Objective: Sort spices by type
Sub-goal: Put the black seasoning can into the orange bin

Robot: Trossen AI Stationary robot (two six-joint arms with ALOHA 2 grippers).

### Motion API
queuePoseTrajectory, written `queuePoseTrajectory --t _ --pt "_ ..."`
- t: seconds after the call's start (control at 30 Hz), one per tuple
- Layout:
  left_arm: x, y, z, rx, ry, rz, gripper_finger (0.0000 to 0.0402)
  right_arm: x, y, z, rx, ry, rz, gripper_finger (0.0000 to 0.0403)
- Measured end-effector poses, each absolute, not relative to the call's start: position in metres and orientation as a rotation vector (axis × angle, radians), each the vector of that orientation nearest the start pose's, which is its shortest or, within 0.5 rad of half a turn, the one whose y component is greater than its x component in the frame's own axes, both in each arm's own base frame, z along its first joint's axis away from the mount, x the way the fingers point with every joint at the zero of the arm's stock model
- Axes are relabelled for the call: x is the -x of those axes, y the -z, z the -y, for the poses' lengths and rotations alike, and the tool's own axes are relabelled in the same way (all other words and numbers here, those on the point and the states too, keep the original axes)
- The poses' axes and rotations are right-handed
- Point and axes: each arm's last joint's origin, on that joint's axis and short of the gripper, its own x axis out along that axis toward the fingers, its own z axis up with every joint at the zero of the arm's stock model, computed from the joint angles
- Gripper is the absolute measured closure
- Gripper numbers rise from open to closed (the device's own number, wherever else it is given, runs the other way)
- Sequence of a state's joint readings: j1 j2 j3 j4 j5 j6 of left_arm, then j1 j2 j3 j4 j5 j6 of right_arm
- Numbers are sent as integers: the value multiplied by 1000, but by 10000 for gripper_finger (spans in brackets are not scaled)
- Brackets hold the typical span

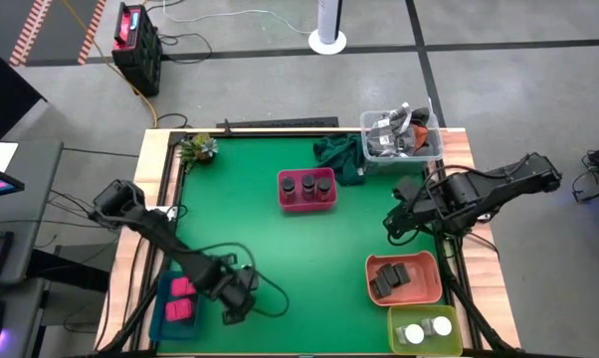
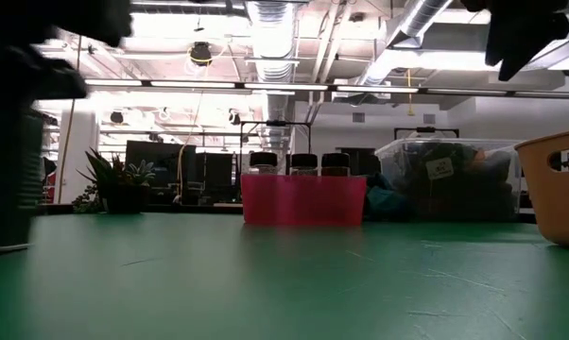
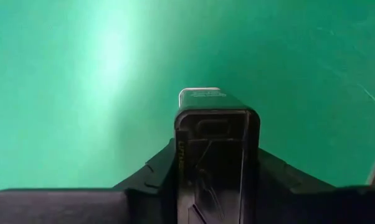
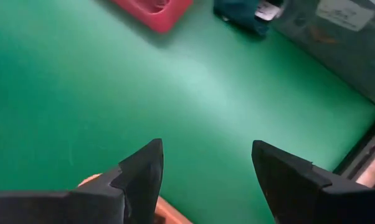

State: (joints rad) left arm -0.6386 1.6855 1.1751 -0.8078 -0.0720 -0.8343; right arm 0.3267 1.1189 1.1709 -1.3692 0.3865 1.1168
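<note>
One dark grey box point(image 3: 215, 143) is clamped in the left gripper point(image 1: 236, 304), just beside the blue tray point(image 1: 162, 320).
Next, carry it to the orange tray point(image 1: 426, 289); right gripper point(image 4: 206, 168) waits near it, fingers apart.

We stretch our left arm point(image 1: 170, 244) along the left side of the counter, its jaws closed on a dark box point(image 3: 215, 146). Our right arm point(image 1: 479, 189) reaches in from the right side, its gripper point(image 4: 206, 165) hanging with jaws spread apart.
</note>
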Motion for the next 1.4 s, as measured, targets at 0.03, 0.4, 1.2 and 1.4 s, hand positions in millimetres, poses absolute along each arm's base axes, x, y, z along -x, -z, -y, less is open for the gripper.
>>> queuePoseTrajectory --t 0.03,0.4,1.2,1.4 --pt "-260 -205 182 229 -58 -1324 272 -164 -322 -46 -516 687 -1027 131" --pt "-325 -230 92 148 -24 -1148 266 -154 -322 -73 -559 613 -1027 131" --pt "-447 -241 -1 30 94 -880 274 -180 -301 -102 -620 735 -929 131" --pt "-456 -223 -3 30 156 -1025 268 -184 -303 -103 -652 709 -906 131"
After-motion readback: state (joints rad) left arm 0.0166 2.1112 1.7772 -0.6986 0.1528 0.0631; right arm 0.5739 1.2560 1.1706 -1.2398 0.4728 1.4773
